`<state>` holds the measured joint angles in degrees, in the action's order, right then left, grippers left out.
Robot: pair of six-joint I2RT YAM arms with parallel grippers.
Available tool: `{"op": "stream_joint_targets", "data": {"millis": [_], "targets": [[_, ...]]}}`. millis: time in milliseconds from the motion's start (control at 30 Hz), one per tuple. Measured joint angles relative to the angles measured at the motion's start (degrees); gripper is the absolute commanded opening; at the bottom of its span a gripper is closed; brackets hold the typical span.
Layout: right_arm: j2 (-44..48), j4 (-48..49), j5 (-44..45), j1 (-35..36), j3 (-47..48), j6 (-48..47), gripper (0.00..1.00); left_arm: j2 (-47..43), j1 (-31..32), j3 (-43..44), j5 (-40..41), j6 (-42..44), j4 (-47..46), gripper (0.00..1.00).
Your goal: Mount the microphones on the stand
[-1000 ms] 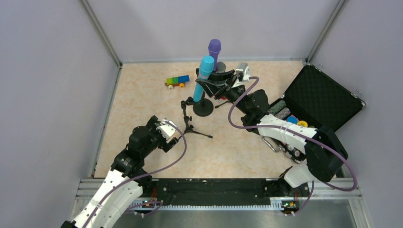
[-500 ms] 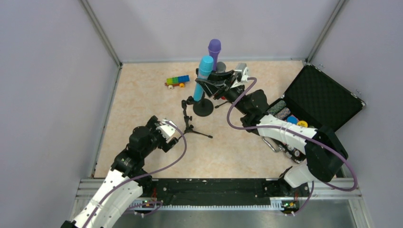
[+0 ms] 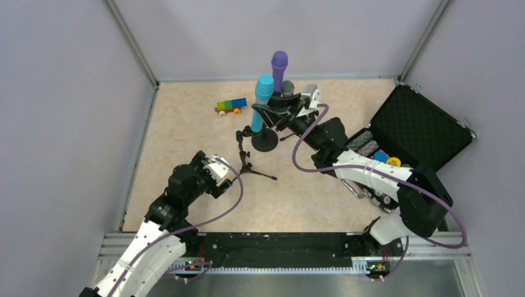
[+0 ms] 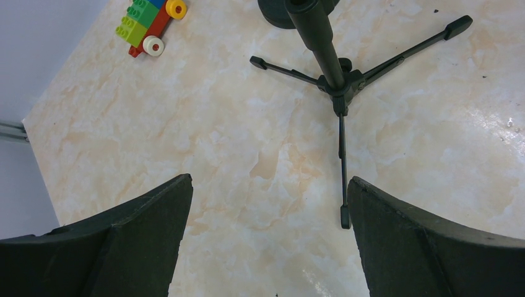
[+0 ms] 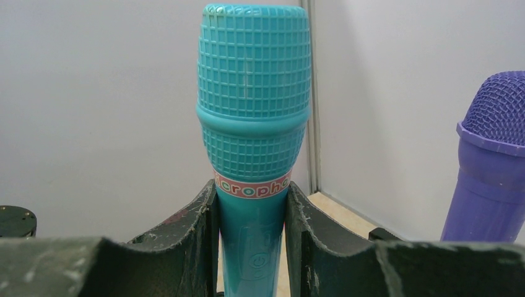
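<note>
My right gripper [image 3: 270, 114] is shut on the light-blue microphone [image 3: 262, 99] and holds it upright over the round-based stand [image 3: 264, 142]. In the right wrist view the fingers [image 5: 195, 216] clamp the handle just below the mesh head [image 5: 254, 117]. The purple microphone [image 3: 279, 67] stands upright just behind, also at the right of the right wrist view [image 5: 492, 167]. A small black tripod stand [image 3: 246, 154] stands in front of the round base, also in the left wrist view [image 4: 334, 80]. My left gripper [image 3: 218, 178] is open and empty [image 4: 269, 180], near the tripod. The red microphone is out of view.
A toy brick car [image 3: 231, 106] sits at the back left, also in the left wrist view [image 4: 148, 25]. An open black case [image 3: 421, 127] with coloured chips lies at the right. Grey walls enclose the table on three sides.
My right gripper has shifted slightly left with the light-blue microphone in it. The left arm has not moved.
</note>
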<state>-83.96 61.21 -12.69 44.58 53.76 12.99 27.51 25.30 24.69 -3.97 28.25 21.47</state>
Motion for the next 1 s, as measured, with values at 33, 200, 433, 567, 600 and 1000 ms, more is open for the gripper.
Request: {"op": "stream_joint_targets", "data": {"millis": [33,200,433,567,600,1000], "targets": [[0.0,0.0,0.0,0.1,0.0,-0.2,0.00,0.0,0.0,0.0,0.0,0.0,0.0,0.99],[0.0,-0.1,0.1,0.6,0.0,-1.4,0.00,0.0,0.0,0.0,0.0,0.0,0.0,0.99],[0.0,0.1,0.2,0.7,-0.1,-1.7,0.00,0.0,0.0,-0.1,0.0,0.0,0.0,0.99],[-0.1,0.8,0.3,0.7,-0.6,-1.7,0.00,0.0,0.0,-0.2,0.0,0.0,0.0,0.99],[-0.1,1.1,0.3,0.7,-0.8,-1.7,0.00,0.0,0.0,-0.2,0.0,0.0,0.0,0.99],[-1.3,5.9,0.7,0.8,-2.3,-0.9,0.00,0.0,0.0,-0.2,0.0,0.0,0.0,0.99]]}}
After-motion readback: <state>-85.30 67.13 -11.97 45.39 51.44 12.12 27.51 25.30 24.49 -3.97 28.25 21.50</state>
